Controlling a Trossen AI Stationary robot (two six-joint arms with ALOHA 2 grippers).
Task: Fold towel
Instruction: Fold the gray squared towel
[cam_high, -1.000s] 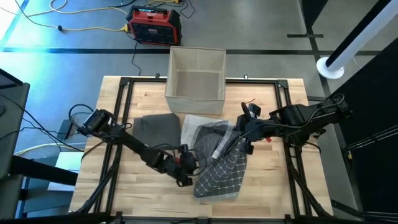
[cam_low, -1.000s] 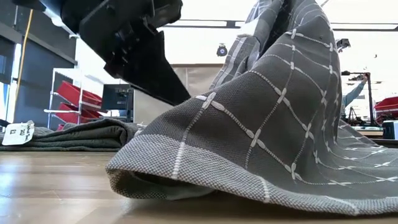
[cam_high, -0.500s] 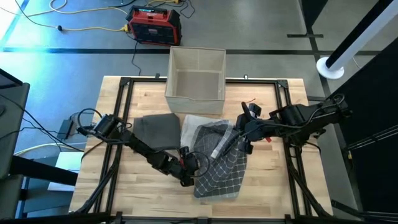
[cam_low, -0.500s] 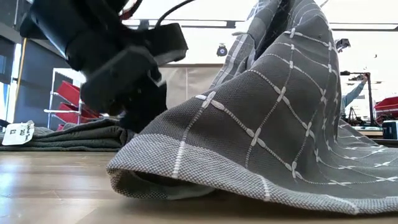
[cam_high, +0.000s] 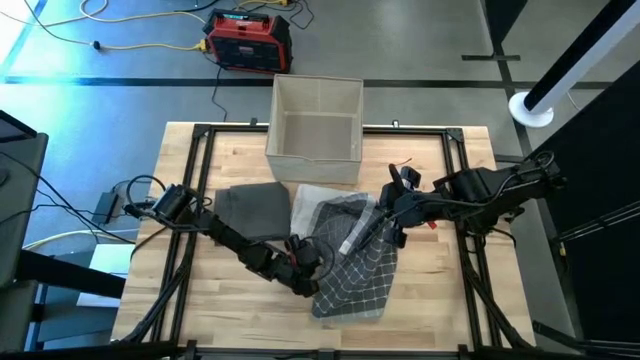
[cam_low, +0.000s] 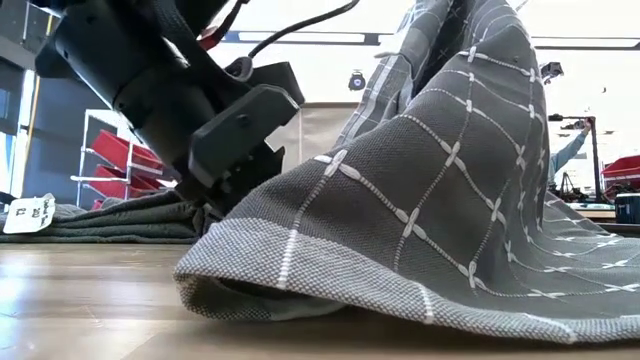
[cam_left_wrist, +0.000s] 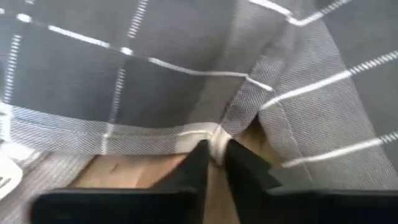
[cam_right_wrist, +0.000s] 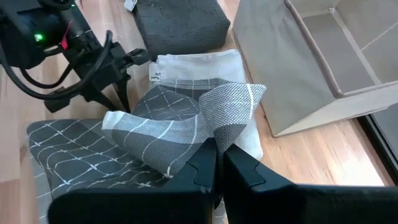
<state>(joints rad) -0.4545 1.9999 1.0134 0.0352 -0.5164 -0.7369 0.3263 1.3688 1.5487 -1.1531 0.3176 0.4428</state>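
Note:
A grey towel with a white grid lies at the table's middle. One part is raised and the rest slopes down to the wood. My left gripper sits low at the towel's left edge and is shut on its hem. My right gripper is higher up, over the towel's far part, and is shut on a bunched part of the cloth. My left gripper pinches the towel's pale hem between its two fingertips, where the edge bends. The fingers slant down from the table's left side. The hem there is just above the wood, and the near edge rests on the table. My right gripper pinches a bunched fold of the towel, several layers thick, between its two fingers. That fold is lifted clear of the table. The cloth drapes away from it, slack, down to the part lying flat.
A folded dark grey towel lies left of the grid towel. A white cloth lies under the grid towel's far part. A beige open box stands at the far edge. Bare wood lies near and right.
My left gripper has come down to the towel's left edge, rolling as it sank, and has shut on the hem. The towel has kept its shape, and its raised part has stayed up.

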